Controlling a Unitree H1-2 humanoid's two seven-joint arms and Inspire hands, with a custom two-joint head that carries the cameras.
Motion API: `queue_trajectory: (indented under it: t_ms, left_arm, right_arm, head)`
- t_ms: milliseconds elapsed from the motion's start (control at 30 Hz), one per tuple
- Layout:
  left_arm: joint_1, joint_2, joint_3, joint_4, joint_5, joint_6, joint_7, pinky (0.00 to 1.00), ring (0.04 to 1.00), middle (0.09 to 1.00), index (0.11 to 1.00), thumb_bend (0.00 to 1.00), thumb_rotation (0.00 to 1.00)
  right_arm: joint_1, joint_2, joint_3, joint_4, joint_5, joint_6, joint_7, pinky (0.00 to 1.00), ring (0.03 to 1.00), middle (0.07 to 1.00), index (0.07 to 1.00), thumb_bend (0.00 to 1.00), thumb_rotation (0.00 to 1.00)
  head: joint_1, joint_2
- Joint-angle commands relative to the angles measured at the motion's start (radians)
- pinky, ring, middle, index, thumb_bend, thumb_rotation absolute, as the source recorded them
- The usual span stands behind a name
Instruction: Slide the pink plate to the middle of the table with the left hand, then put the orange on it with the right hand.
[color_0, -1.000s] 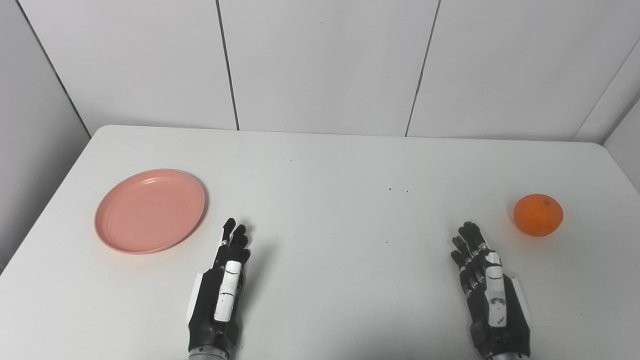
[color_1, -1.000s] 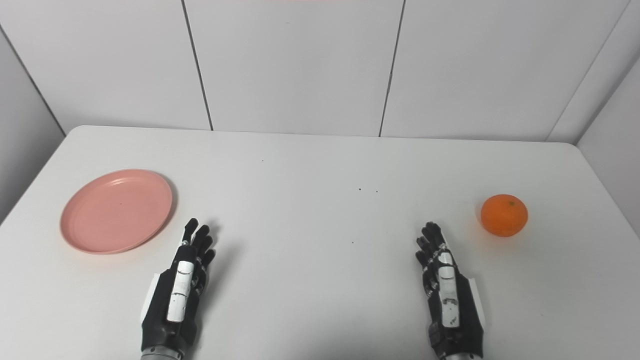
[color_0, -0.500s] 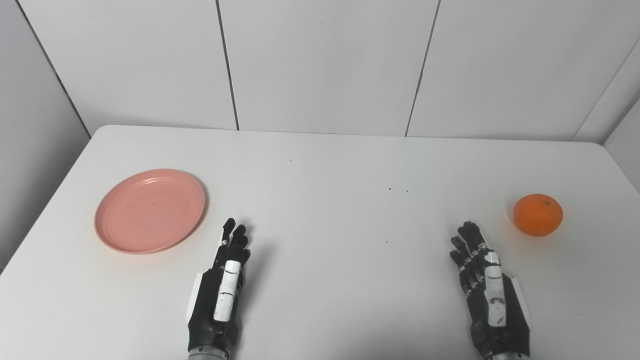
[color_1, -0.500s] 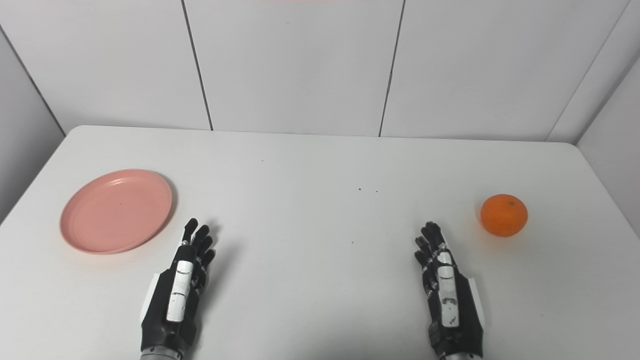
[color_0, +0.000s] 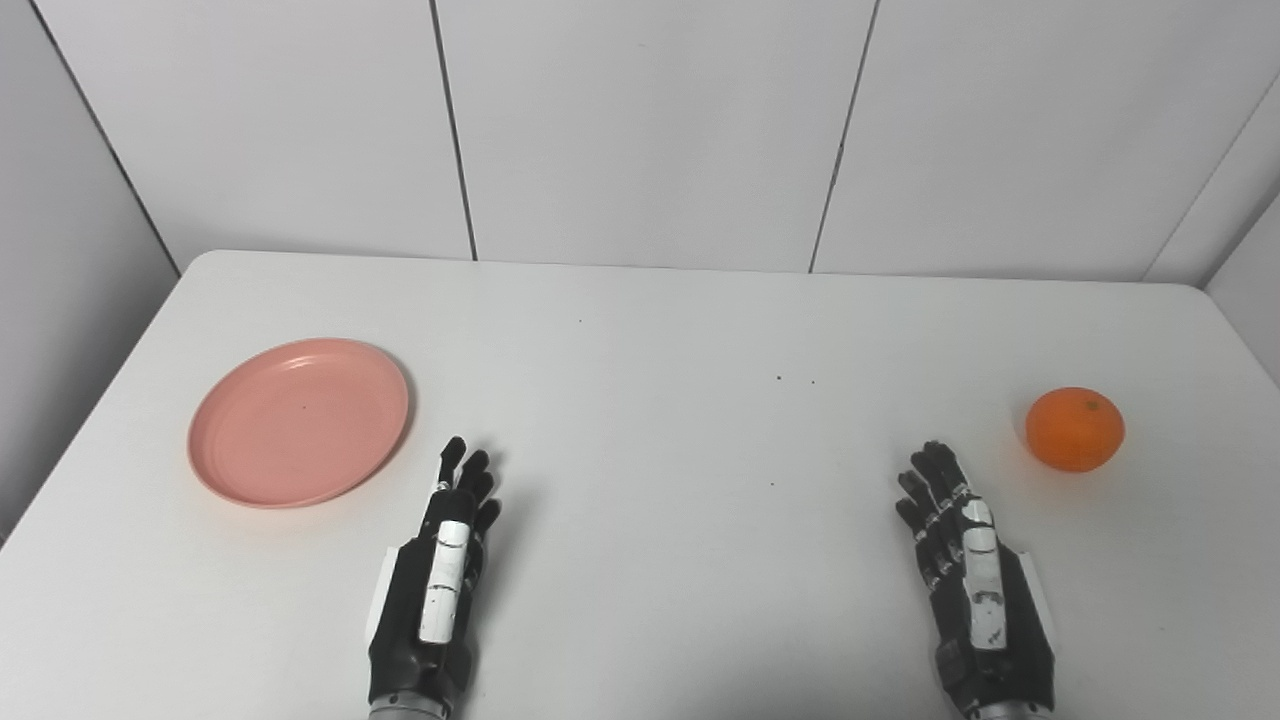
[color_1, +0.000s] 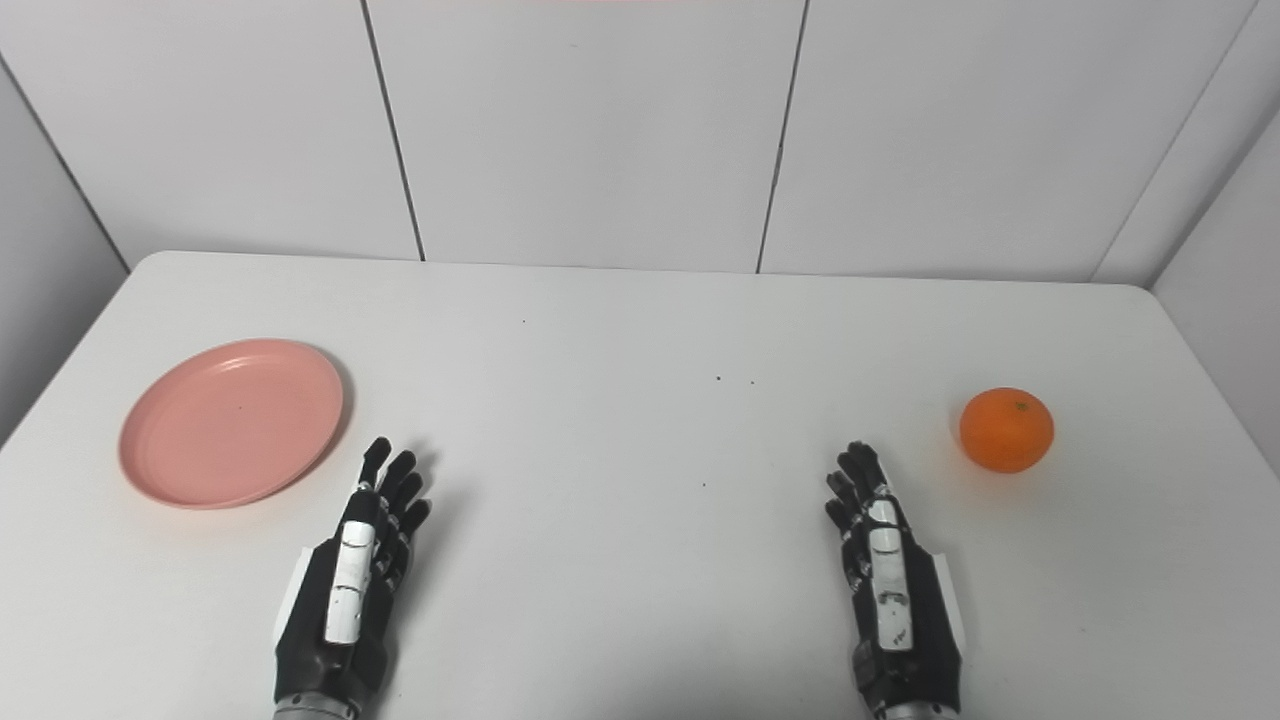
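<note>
Both our hands are staying almost still. Our left hand (color_0: 432, 590) and right hand (color_0: 975, 590) are held on edge, palms facing inward, fingers (color_0: 462, 475) slightly spread, holding nothing. The pink plate (color_0: 298, 421) is sitting near the left edge, the orange (color_0: 1075, 429) near the right edge.

Your left hand (color_0: 432, 590) and right hand (color_0: 972, 590) are built alike: black shells with slim, segmented black fingers (color_0: 462, 470) and a white strip running lengthwise along the top of each. You can see small dark marks on those strips. A white panel shows along each hand's outer edge, and a grey metal cuff (color_1: 300, 708) sits at each wrist.
</note>
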Motion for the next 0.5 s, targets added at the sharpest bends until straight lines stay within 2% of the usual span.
queue_trajectory:
  t_ms: [0, 467]
  left_arm:
    - [0.119, 0.056, 0.008, -0.022, -0.002, 0.003, -0.013, 1.00, 0.985, 0.974, 0.990, 0.72, 0.86]
    - [0.121, 0.049, 0.006, -0.015, 0.012, -0.003, -0.020, 1.00, 0.977, 0.970, 0.993, 0.71, 0.87]
  right_arm:
    - [0.014, 0.006, 0.008, 0.014, -0.004, 0.058, -0.005, 0.96, 0.935, 0.936, 0.912, 0.80, 0.90]
    - [0.015, -0.002, 0.007, 0.021, 0.000, 0.053, -0.006, 0.96, 0.934, 0.934, 0.911, 0.81, 0.89]
  head:
    - [0.001, 0.000]
    - [0.018, -0.014]
